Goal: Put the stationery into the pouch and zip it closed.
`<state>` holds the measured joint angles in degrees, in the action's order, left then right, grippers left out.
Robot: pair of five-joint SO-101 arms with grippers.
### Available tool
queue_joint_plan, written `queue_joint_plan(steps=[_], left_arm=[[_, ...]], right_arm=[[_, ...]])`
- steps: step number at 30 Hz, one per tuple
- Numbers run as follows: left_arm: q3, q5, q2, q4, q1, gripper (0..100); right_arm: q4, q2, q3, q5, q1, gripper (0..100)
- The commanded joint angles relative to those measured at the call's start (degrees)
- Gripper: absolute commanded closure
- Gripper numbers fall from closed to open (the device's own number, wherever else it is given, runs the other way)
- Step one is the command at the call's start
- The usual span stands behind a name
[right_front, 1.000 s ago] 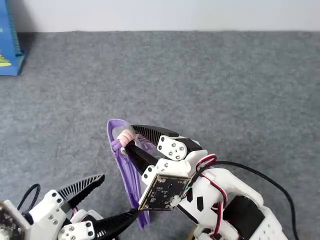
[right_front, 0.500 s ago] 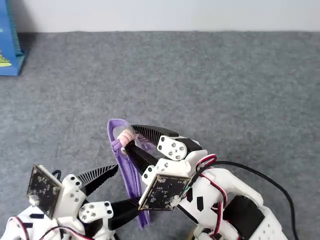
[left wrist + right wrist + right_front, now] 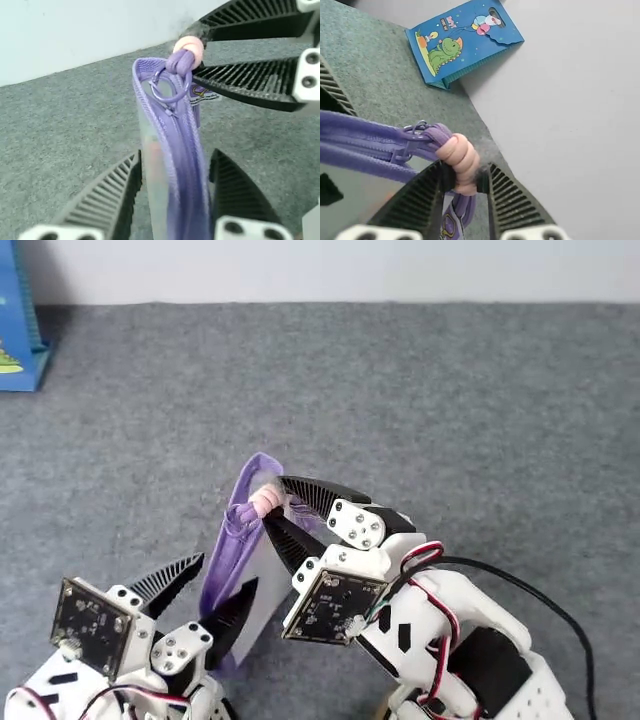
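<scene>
Pouch (image 3: 228, 545), pink pull (image 3: 266, 500) pinched by right gripper (image 3: 273, 501), stands within the wide-spread left gripper (image 3: 226, 572).

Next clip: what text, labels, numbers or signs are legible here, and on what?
Blue paper gift bag with a green dinosaur: short printed lettering, too small to read.
White tag on the clear purple-zipped pouch, beside its pink zip pull: purple mark, blurred, unreadable.
No other legible text.
</scene>
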<state>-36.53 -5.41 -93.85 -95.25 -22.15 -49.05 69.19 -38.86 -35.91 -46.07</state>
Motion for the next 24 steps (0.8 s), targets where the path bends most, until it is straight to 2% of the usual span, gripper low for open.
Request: queue_joint_plan(steps=[1,6,10,17,24], left_arm=[[1.4,0.8,2.2,-0.2,0.4,84],[1.8,3.9,2.2,0.2,0.4,99],[1.8,4.2,1.5,0.2,0.8,99],[0.7,4.2,-8.4,-0.3,0.9,99],[-1.6,4.2,-9.0,-0.7,0.9,99]], right_arm=[[0.9,0.9,1.4,0.6,0.6,99.1],[0.9,0.9,1.4,0.4,1.6,99.1],[1.4,0.4,1.4,0.2,7.4,99.1],[1.5,0.1,1.4,0.0,15.8,99.1],[3.0,-5.1,1.2,-2.2,25.8,99.1]])
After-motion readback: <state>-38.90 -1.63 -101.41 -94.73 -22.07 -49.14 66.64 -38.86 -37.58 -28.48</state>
